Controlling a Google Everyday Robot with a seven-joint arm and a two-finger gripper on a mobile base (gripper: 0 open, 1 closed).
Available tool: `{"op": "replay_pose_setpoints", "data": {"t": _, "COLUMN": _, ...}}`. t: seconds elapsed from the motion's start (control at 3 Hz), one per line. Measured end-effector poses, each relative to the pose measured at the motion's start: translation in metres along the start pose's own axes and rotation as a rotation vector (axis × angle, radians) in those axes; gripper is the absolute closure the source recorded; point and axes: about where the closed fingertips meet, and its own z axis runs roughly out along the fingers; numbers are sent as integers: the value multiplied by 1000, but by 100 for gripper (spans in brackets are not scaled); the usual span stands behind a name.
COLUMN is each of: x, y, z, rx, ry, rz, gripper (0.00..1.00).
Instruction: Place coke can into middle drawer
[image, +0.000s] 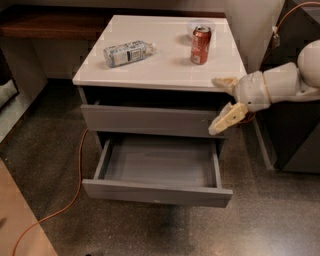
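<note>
- Camera view shows one coke can (200, 46) standing upright on the white top (160, 70) of the cabinet, towards its 2 o'clock corner and well apart from the drawers below.
- One white bowl (200, 24) sits just behind the can at its 12 o'clock; what it holds cannot be told.
- One clear plastic bottle (127, 52) lies on its side at the can's 9 o'clock, apart from it, with its cap end pointing towards the can.
- Two grey drawers show. The top drawer (150, 120) is pushed in. Under it the middle drawer (155, 192) is pulled out towards 6 o'clock, showing a bare grey floor and grey walls.
- One gripper (216, 106) hangs at the can's 5 o'clock, about level with the white top, beside the right end of the top drawer's front and above the open drawer's right rear corner. Its two pale fingers (227, 119) are spread wide apart and clasp nothing.
- One white arm (280, 85) reaches in from 3 o'clock.
- One orange cable (75, 190) trails over the dark speckled floor (270, 220) at the cabinet's 8 o'clock.
</note>
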Motion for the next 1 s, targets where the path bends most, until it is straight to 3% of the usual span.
{"op": "replay_pose_setpoints", "data": {"t": 0.33, "x": -11, "y": -18, "z": -12, "rx": 20, "ry": -1, "rz": 34, "gripper": 0}}
{"op": "replay_pose_setpoints", "data": {"t": 1.0, "x": -25, "y": -66, "z": -25, "rx": 140, "ry": -51, "rz": 184, "gripper": 0}}
